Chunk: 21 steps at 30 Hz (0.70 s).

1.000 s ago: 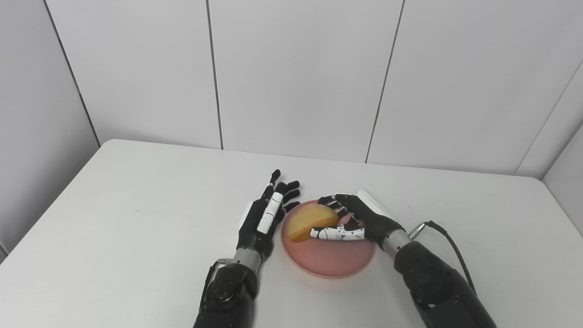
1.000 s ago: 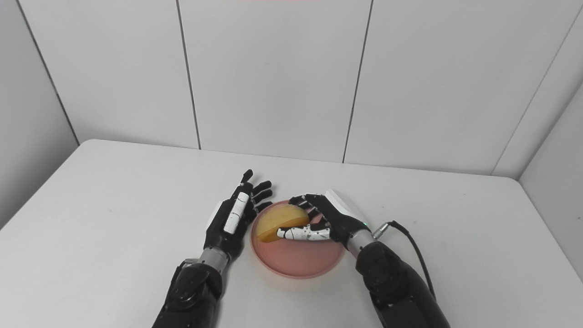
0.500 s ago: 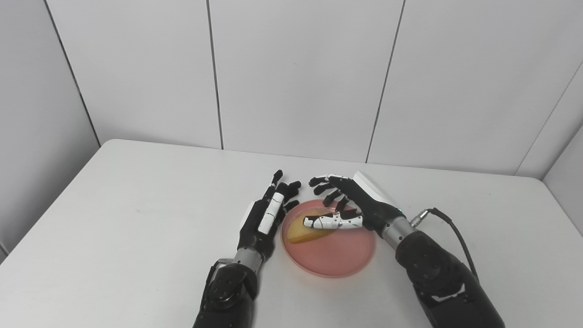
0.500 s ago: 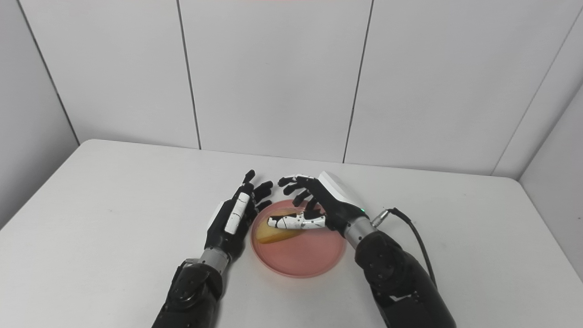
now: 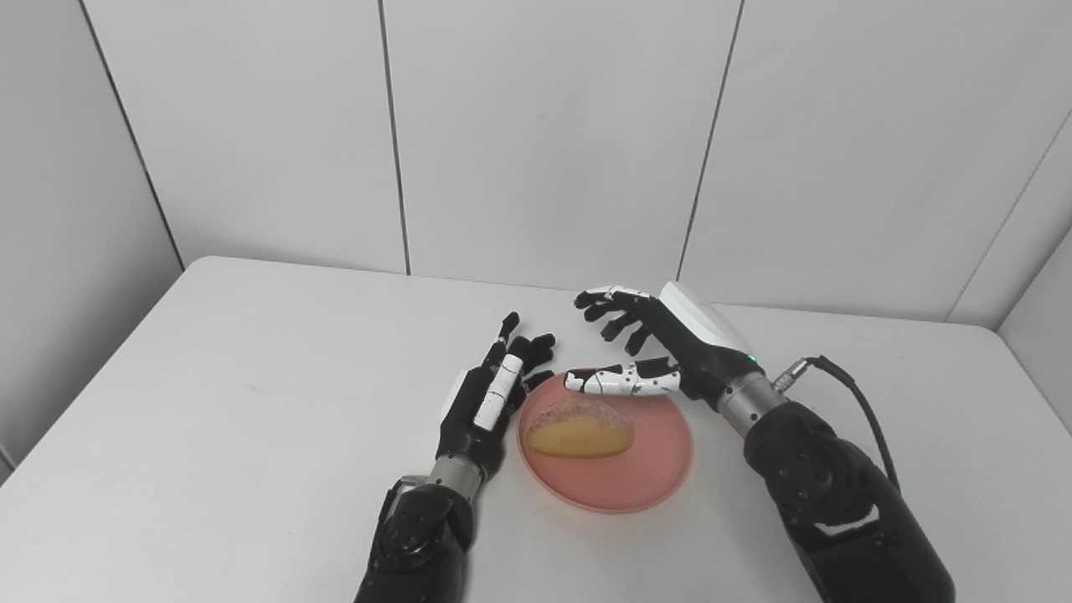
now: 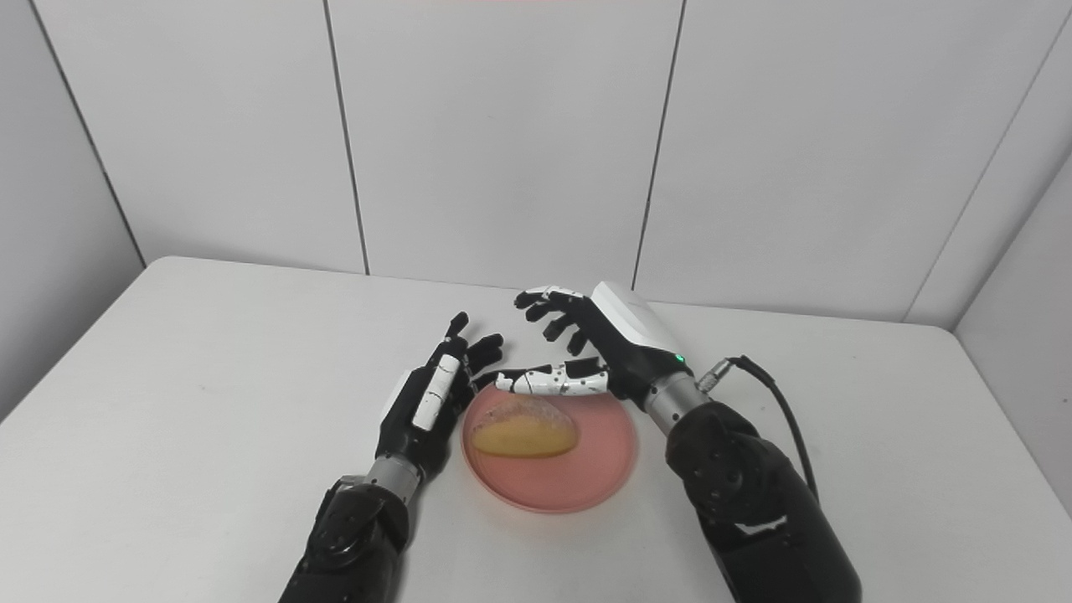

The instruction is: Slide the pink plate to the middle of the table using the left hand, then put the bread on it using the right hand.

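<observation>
Bright, even light fills both views.
We see soft, faint shadows under the hands and plate (image 5: 645, 486) at lower centre, no glare on the white table (image 5: 251, 402), and sharp focus to the frame edges.

The white table (image 5: 251, 394) carries a pink plate (image 5: 645, 486).

The right hand's (image 5: 670, 352) thumb covers part of the pink plate's (image 5: 645, 481) far rim. Left hand (image 5: 490, 394) contact with that rim is indeterminate. Both forearms and the table's (image 5: 251, 377) near edge are cropped.
</observation>
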Tool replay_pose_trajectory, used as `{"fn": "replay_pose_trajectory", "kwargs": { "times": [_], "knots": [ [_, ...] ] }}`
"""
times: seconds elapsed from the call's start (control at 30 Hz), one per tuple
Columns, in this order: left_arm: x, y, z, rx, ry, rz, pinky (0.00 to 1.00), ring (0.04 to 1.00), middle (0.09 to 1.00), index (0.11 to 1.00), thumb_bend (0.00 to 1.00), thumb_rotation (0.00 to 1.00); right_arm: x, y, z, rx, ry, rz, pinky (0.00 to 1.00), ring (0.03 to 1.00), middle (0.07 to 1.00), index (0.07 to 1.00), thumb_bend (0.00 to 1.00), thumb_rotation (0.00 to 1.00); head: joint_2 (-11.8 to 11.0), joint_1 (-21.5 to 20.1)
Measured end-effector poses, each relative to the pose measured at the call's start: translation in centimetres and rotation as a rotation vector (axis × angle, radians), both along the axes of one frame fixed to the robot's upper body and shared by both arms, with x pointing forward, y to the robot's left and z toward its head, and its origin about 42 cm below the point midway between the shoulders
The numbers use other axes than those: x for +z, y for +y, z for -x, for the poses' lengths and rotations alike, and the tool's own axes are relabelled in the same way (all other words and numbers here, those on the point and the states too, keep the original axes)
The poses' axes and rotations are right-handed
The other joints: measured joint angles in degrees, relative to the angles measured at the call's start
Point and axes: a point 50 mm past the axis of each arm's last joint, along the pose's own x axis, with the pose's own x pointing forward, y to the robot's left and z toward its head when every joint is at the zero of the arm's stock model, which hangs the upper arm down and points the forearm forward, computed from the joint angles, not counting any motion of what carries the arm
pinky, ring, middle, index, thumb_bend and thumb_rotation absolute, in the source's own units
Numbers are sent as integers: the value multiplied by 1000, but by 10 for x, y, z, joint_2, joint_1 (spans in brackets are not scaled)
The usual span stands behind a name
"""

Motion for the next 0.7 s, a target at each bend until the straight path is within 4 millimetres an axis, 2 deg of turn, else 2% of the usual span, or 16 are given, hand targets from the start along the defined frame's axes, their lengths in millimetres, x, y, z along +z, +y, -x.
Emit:
{"fn": "replay_pose_trajectory", "kwargs": {
  "times": [0.07, 0.1, 0.13, 0.17, 0.2, 0.27, 0.33, 0.37, 0.5, 0.6, 0.7],
  "knots": [
    [0, 0, 0, 2, 0, 3, 817, 872, 835, 1000, 845, 752, 5, -2, 1, -7, -20, -13, 525, 672, 768, 759, 854, 814, 0, 0],
    [0, 0, 0, 5, 0, 7, 818, 872, 835, 1000, 844, 751, 7, -3, 2, -15, -32, -24, 524, 672, 768, 759, 851, 818, 0, 0],
    [0, 0, 0, 8, 0, 13, 850, 889, 850, 1000, 867, 730, 8, -3, 1, -27, -43, -37, 546, 683, 772, 754, 802, 880, -1, 1],
    [0, 1, 0, 15, 1, 25, 859, 894, 854, 1000, 873, 725, 8, -5, 1, -42, -51, -57, 552, 685, 772, 753, 789, 895, -1, 1],
    [0, 2, 0, 23, -1, 41, 880, 902, 872, 1000, 897, 722, 8, -6, 1, -60, -61, -84, 604, 726, 789, 758, 784, 949, -1, 1],
    [2, 3, -1, 39, -16, 61, 898, 911, 892, 1000, 916, 728, 5, -8, 1, -101, -71, -149, 667, 774, 812, 768, 788, 987, -1, 1],
    [3, 4, -2, 55, -29, 70, 913, 927, 918, 1000, 918, 753, -3, -9, 1, -128, -56, -208, 720, 807, 827, 785, 830, 998, 1, 0],
    [3, 4, -2, 62, -31, 70, 934, 942, 942, 1000, 906, 770, -9, -9, 1, -143, -43, -246, 720, 801, 817, 793, 792, 1000, 1, 0],
    [6, 6, -4, 95, -66, 55, 971, 962, 971, 1000, 868, 782, -38, -17, -2, -186, 16, -408, 715, 793, 813, 803, 741, 1000, 2, -3],
    [8, 6, -4, 115, -91, 37, 998, 991, 992, 1000, 822, 776, -51, -25, -3, -210, 53, -527, 745, 795, 841, 821, 789, 1000, 2, -9],
    [8, 5, -5, 147, -115, 1, 1000, 999, 999, 1000, 813, 781, -67, -30, -5, -245, 88, -667, 753, 793, 840, 827, 793, 1000, 2, -12]
  ]
}}
